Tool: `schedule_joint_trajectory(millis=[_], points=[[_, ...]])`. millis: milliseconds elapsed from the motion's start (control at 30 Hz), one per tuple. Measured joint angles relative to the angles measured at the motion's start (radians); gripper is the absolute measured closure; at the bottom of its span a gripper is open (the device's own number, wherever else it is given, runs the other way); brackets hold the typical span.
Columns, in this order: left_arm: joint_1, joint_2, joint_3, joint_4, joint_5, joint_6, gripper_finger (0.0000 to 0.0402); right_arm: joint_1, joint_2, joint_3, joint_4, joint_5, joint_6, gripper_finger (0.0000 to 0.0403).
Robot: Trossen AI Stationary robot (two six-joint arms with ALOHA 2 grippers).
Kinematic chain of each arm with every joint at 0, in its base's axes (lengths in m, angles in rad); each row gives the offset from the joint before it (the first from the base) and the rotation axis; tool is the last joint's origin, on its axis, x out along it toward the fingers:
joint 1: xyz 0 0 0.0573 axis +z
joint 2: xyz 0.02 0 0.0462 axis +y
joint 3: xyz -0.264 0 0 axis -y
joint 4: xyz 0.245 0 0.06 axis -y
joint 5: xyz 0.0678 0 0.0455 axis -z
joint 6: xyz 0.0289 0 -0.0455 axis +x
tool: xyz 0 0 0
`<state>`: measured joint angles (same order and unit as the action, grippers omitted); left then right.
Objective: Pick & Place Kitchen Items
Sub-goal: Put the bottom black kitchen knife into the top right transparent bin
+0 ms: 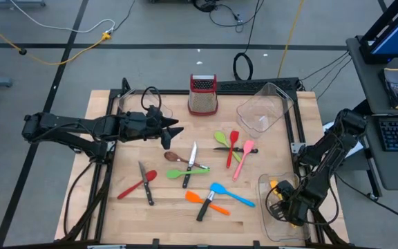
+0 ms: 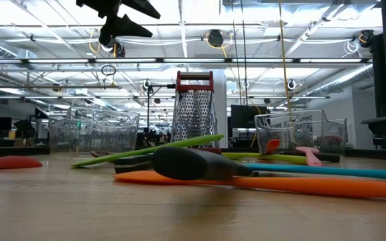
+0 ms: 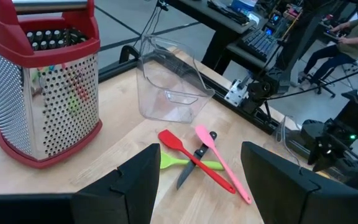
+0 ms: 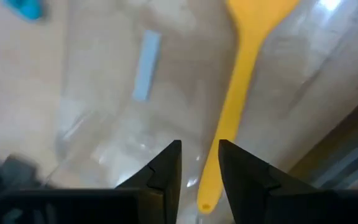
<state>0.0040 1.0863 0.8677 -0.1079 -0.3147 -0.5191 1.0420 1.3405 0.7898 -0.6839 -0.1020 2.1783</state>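
Hovering open left pincer [image 1: 173, 133], right pincer [image 4: 199, 163] above yellow spatula [image 4: 243, 74] in bin [image 1: 268, 220]

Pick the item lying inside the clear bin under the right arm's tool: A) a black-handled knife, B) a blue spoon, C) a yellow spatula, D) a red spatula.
C: the right wrist view shows a yellow spatula lying in the clear bin just beyond the right tool, whose fingers stand slightly apart above its handle.
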Motion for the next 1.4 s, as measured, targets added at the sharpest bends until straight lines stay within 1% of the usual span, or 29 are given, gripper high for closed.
schedule_joint_trajectory(millis=[100, 333, 500, 633, 700, 800, 900, 1033, 1100, 1267, 1400], points=[[0.0, 0.0, 0.0, -0.001, 0.018, 0.014, 0.0172, 0.0, -0.051, 0.0, 0.018, -0.002, -0.025, 0.0329], [0.0, 0.0, 0.0, -0.002, 0.082, 0.056, 0.0172, 0.0, -0.207, 0.0, 0.043, -0.005, -0.052, 0.0396], [0.0, 0.0, 0.0, -0.013, 0.113, 0.099, 0.0172, 0.0, -0.311, 0.0, 0.11, -0.005, -0.101, 0.0397], [0.0, 0.0, 0.0, -0.039, 0.144, 0.115, 0.0172, 0.0, -0.378, 0.0, 0.174, 0.0, -0.182, 0.0401], [0.0, 0.0, 0.0, -0.051, 0.173, 0.107, 0.0172, 0.0, -0.403, 0.0, 0.21, 0.024, -0.226, 0.0401], [0.0, 0.0, 0.0, -0.068, 0.225, 0.093, 0.0172, 0.0, -0.439, -0.001, 0.268, 0.125, -0.306, 0.0402], [-0.009, 0.0, 0.0, -0.077, 0.266, 0.092, 0.0172, 0.0, -0.469, -0.001, 0.324, 0.287, -0.405, 0.0402], [-0.034, 0.0, 0.0, -0.084, 0.272, 0.092, 0.0172, -0.002, -0.491, -0.001, 0.397, 0.514, -0.586, 0.0402], [-0.046, 0.0, 0.0, -0.083, 0.272, 0.091, 0.0172, -0.009, -0.495, -0.001, 0.425, 0.599, -0.69, 0.0402], [-0.075, 0.0, 0.0, -0.083, 0.273, 0.047, 0.0172, -0.059, -0.503, -0.001, 0.449, 0.75, -0.91, 0.0402], [-0.095, 0.0, 0.0, -0.083, 0.269, -0.033, 0.0172, -0.12, -0.503, -0.001, 0.448, 0.842, -1.055, 0.0403]])
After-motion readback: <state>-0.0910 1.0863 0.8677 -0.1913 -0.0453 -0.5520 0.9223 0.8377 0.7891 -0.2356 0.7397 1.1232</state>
